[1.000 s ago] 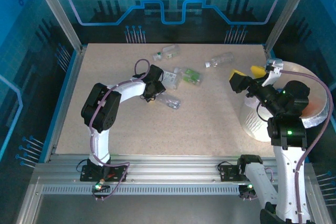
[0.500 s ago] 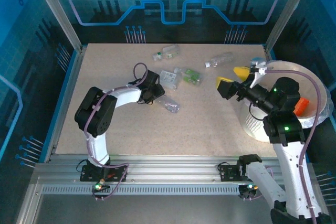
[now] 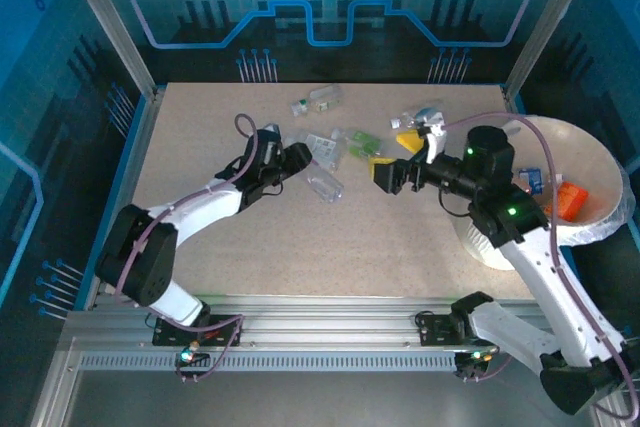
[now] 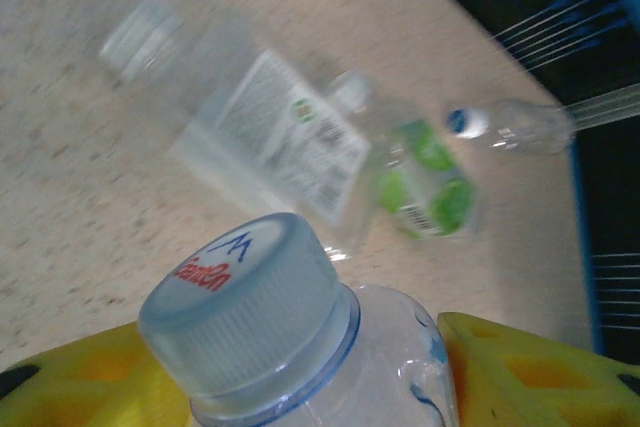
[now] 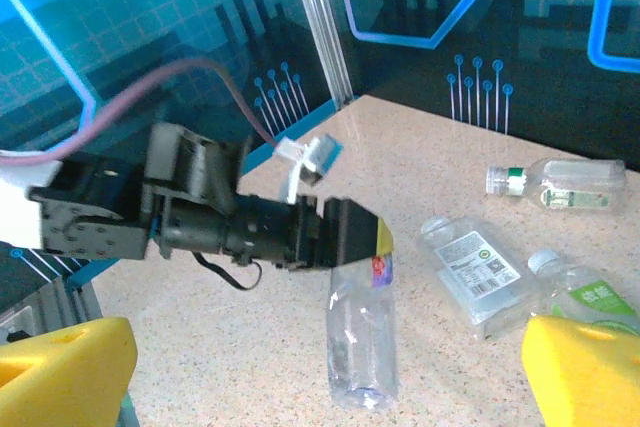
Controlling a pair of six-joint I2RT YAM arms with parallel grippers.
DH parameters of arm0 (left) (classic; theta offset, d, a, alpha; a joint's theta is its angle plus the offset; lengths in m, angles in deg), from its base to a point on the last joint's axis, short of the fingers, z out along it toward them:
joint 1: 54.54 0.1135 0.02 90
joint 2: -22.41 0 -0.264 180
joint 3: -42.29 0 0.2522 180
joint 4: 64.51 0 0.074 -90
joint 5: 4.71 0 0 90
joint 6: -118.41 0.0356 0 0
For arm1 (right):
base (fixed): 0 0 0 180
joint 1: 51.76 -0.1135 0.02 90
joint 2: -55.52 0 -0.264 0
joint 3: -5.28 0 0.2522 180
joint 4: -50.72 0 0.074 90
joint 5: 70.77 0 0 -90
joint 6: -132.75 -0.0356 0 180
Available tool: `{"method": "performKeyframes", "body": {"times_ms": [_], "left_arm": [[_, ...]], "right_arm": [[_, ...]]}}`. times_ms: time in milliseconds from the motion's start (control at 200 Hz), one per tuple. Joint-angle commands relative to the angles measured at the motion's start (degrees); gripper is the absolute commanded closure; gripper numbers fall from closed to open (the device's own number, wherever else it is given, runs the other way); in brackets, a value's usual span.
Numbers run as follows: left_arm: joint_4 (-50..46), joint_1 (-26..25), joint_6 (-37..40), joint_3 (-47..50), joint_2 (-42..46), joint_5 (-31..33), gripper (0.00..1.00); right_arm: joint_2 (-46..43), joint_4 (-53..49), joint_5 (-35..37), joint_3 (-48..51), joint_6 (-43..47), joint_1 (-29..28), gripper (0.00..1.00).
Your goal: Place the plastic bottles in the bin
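1. Speckled beige tabletop (image 3: 230,247) under blue-lit wall panels, with both arms stretched from the near rail toward a scatter of plastic bottles at the middle and far side.
2. At centre, the left pincer (image 3: 303,173) is clenched on a clear bottle (image 3: 324,186) that it is lifting from the table. In the left wrist view the bottle's neck and shoulder fill the whole gap between the yellow fingers (image 4: 530,372), and its pale blue cap (image 4: 245,307) shows its top to the camera.
3. To its right, the right pincer (image 3: 394,152) hangs spread wide and holds nothing. Its two yellow fingers sit well apart at the bottom corners of the right wrist view, which looks toward the left pincer and the clear bottle.
4. Just beyond the held bottle lie a flat bottle with a white label (image 3: 324,147) and, beside it, a green-labelled bottle (image 3: 362,144).
5. Farther back, a small bottle (image 3: 318,100) rests near the far edge, and a blue-capped bottle (image 3: 425,114) lies toward the far right, partly behind the right arm's cable.
6. Off the table's right edge stands the white bin (image 3: 572,150), an orange item (image 3: 571,199) and a blue-labelled one inside it; the right arm crosses in front of its near wall.
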Motion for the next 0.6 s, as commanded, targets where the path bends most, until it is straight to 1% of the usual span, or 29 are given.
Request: {"method": "performKeyframes", "body": {"times_ms": [0,155,260,380,475,595], "left_arm": [[3.3,-0.9,5.5,-0.2,4.3,-2.7,0.56],[4.4,-2.7,9.1,-1.7,7.9,-5.2,0.56],[6.9,-3.6,10.0,-1.6,9.7,-6.9,0.56],[12.5,-4.0,9.3,0.3,11.6,-8.4,0.56],[16.8,-4.1,8.5,2.2,12.9,-8.4,0.56],[19.1,-4.1,8.8,3.2,14.1,-9.2,0.56]], "right_arm": [[4.0,2.1,6.6,-1.9,-1.2,-3.4,0.00],[11.3,2.6,3.1,-3.8,-2.0,-6.9,0.00],[16.5,-3.1,1.0,-8.4,2.1,-9.4,0.00],[21.2,-8.5,-2.6,-12.8,4.1,-10.2,0.00],[23.9,-10.6,-2.3,-14.4,4.2,-10.8,0.00],[24.9,-9.3,-1.2,-13.9,2.9,-11.2,0.00]]}}
